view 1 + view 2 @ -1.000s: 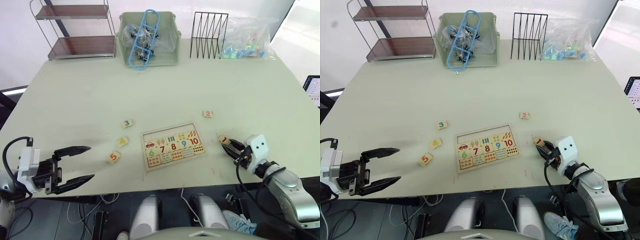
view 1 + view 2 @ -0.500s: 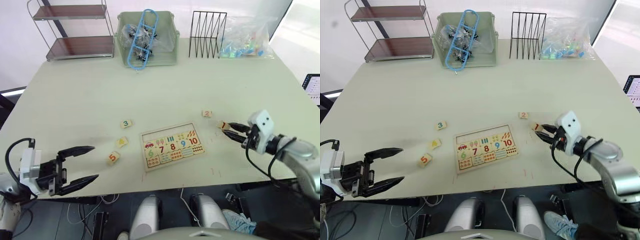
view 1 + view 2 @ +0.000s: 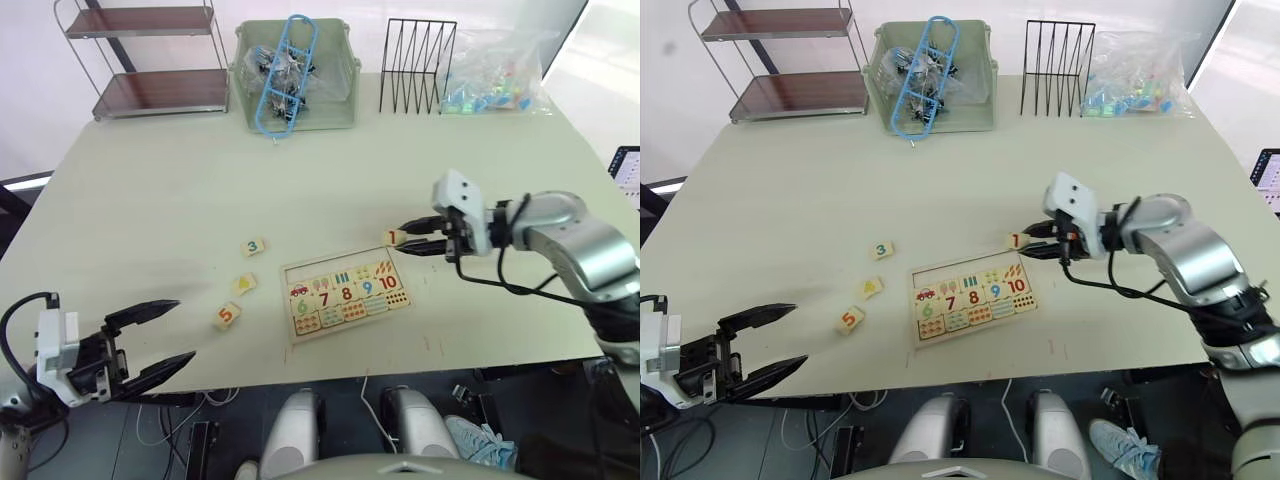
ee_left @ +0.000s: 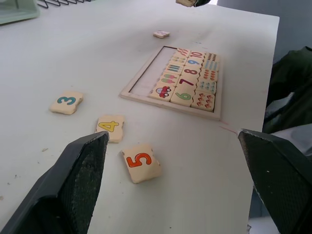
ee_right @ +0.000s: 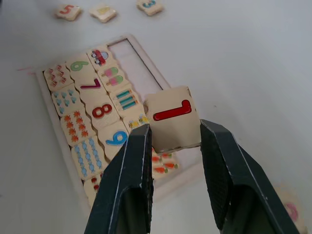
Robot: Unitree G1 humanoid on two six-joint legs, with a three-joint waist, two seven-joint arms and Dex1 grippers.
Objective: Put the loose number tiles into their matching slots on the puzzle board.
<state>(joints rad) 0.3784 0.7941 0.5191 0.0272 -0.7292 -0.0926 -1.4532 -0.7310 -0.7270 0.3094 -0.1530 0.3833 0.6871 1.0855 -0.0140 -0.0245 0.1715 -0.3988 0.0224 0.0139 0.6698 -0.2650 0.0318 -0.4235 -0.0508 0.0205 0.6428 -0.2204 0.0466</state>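
Now the right tool (image 3: 402,241) grips the 1 tile (image 5: 171,118) above the puzzle board (image 3: 345,292); next, lower it into the empty slot row (image 4: 147,74). Left tool (image 3: 160,338) gapes wide.

Bright, even light; soft shadows

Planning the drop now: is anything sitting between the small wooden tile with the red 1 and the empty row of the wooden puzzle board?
Nothing visible. The right gripper holds the red 1 tile above the light-wood puzzle board's far right corner; the empty slot row along its far edge lies bare.
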